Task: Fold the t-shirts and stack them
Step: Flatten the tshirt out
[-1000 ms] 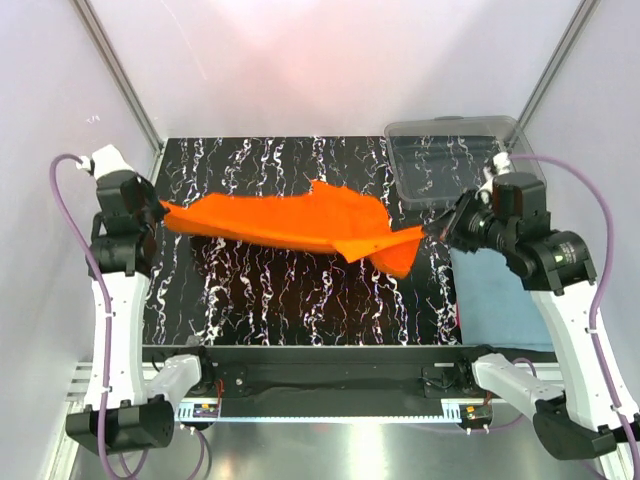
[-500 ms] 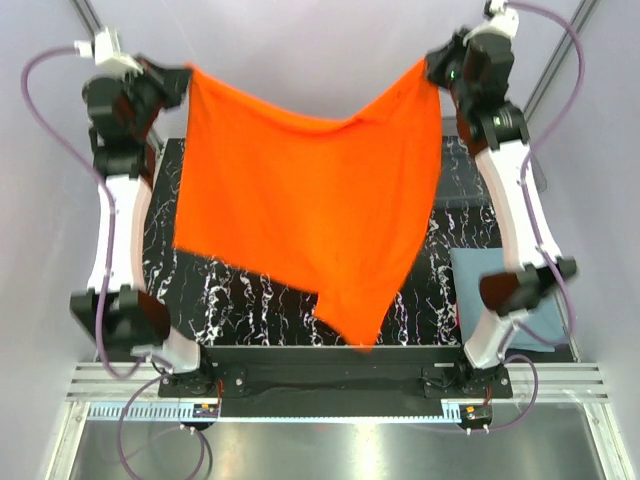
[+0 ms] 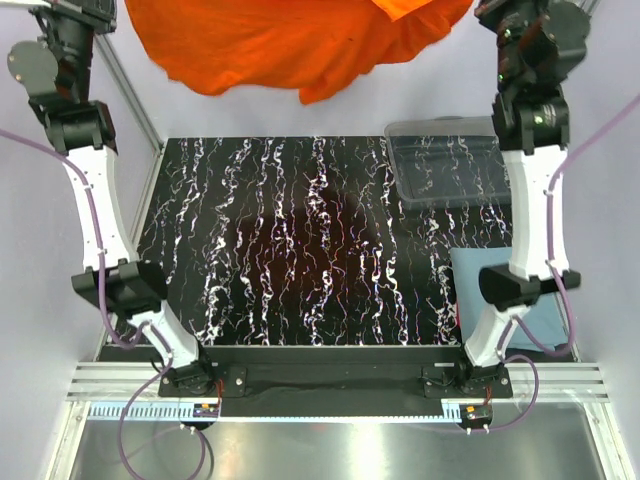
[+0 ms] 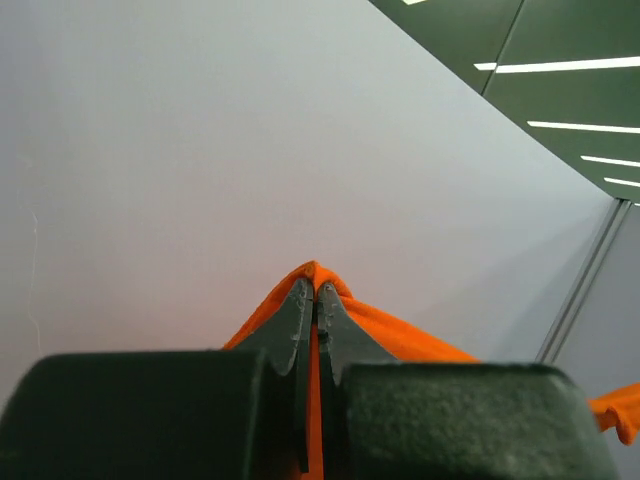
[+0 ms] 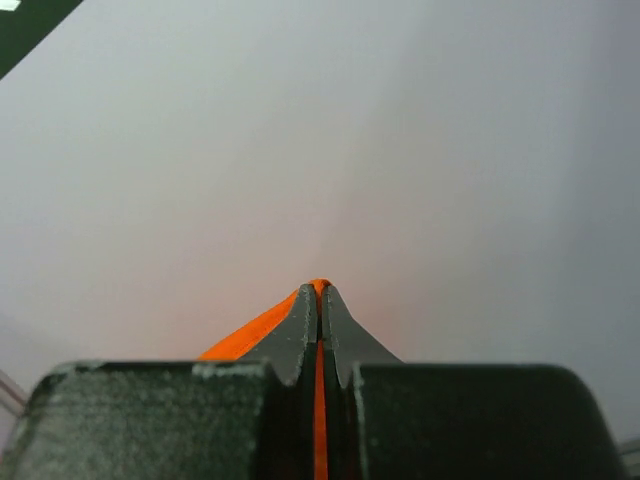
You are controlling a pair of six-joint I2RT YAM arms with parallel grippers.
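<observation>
Orange t-shirt (image 3: 290,40) aloft; bin (image 3: 440,165), blue-grey shirt (image 3: 468,300) below

orange t-shirt (image 3: 290,45): plain bright orange, no print. blue-grey t-shirt (image 3: 465,290): muted, plain. table (image 3: 300,250): black, streaked with white marble veining. bin (image 3: 450,160): clear, colourless. arm links: white, with black joints.

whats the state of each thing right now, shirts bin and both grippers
left gripper: shut on the orange t-shirt
right gripper: shut on the orange t-shirt
orange t-shirt: in the air, hanging between the two grippers
blue-grey t-shirt: lying flat at the table's right edge
clear bin: upright at the far right
</observation>
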